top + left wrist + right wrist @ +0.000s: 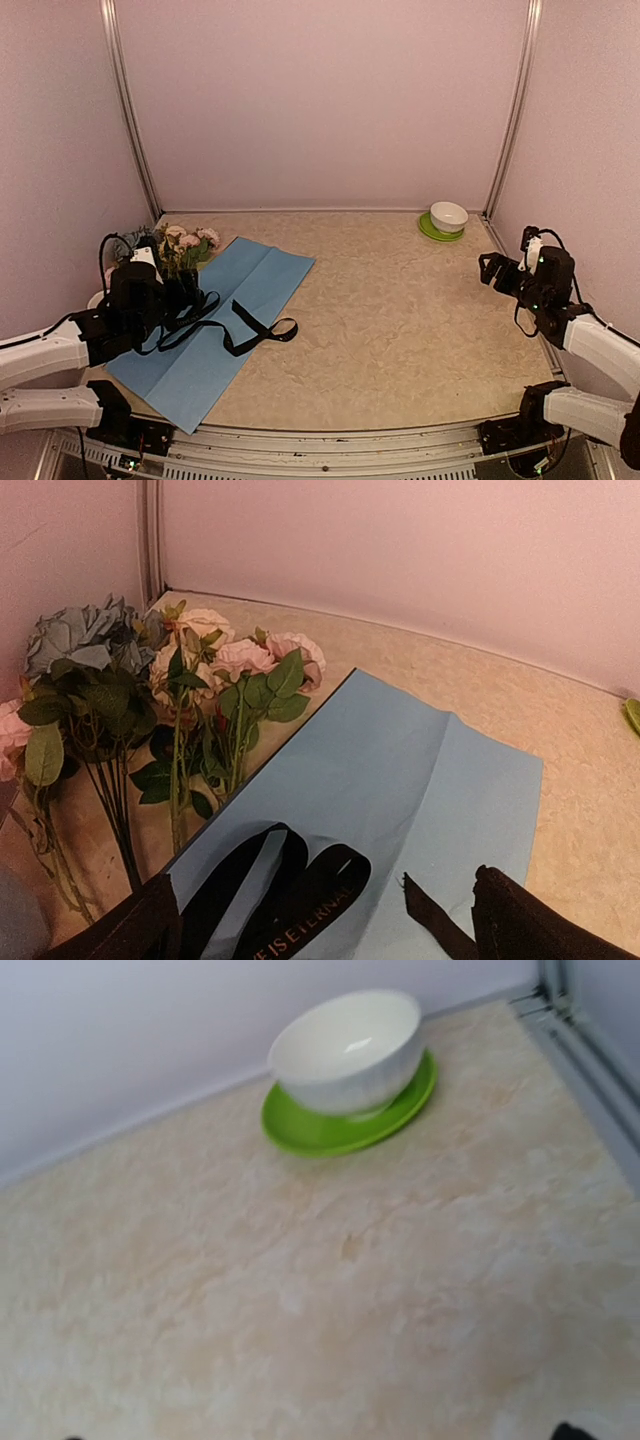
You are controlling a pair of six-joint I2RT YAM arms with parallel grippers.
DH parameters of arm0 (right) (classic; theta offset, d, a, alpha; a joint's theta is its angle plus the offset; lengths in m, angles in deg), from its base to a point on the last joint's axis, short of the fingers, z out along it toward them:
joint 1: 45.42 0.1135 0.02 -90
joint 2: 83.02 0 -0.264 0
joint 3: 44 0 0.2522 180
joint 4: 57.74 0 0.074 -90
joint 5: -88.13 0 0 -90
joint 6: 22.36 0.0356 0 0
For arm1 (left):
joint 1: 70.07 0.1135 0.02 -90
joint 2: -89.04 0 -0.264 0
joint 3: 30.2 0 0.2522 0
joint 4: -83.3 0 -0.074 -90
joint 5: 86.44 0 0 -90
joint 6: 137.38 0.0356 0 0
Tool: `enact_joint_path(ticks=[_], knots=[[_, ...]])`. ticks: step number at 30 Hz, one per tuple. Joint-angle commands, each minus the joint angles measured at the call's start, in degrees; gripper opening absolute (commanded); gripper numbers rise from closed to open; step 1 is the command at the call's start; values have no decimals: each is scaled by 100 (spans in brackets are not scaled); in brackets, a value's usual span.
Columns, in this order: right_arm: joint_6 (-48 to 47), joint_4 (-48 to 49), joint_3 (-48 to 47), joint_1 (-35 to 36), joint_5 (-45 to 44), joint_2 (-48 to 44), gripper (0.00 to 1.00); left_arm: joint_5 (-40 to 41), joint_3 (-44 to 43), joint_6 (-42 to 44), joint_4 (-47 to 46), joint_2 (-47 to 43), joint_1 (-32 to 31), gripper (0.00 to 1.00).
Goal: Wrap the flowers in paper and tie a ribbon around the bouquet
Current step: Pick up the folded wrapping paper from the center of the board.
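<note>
flowers heaped beside the far-left edge of the light blue paper, ribbon looped loose across that sheet, left gripper spread wide and empty just above the loops, right gripper also spread and empty, well apart near the bowl. likely trouble: snagging the ribbon or dragging and creasing the thin sheet while reaching for the stems, or pinching only a few and scattering the rest. also a fair chance of burying the ribbon under the flowers.
</note>
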Motion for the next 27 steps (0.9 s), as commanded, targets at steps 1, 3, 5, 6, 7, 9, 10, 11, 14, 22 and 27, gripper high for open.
enact_joint_path(ticks=[1,3,5,6,7,9,10,11,14,22,27], knots=[[591,55,61,-42,-448,-349,100,333,-595,-603,1330,-217,-187,98],[808,1,92,-43,-512,-533,100,294,-803,-577,1525,-230,-272,98],[806,60,153,-42,-322,-752,100,156,-1030,-359,1534,-166,-334,97],[674,157,197,-42,-79,-893,100,57,-1142,-258,1531,-78,-348,95],[515,304,266,-42,190,-950,100,-73,-1296,-182,1535,66,-351,93],[343,505,380,-42,752,-1058,100,-332,-1698,-84,1654,498,-392,90],[334,474,370,-42,984,-1047,100,-390,-1923,-71,1762,864,-460,89],[346,426,329,-42,1142,-1007,100,-395,-2135,-47,1893,1140,-563,88],[338,201,192,-42,1461,-765,98,-217,-2802,154,2015,2142,-994,87],[-178,-810,-697,-9,1720,305,84,-1054,-5743,794,2868,5717,-1292,90],[-21,-1013,-1293,156,1827,1058,78,-1526,-7150,947,3216,7312,-1282,89]])
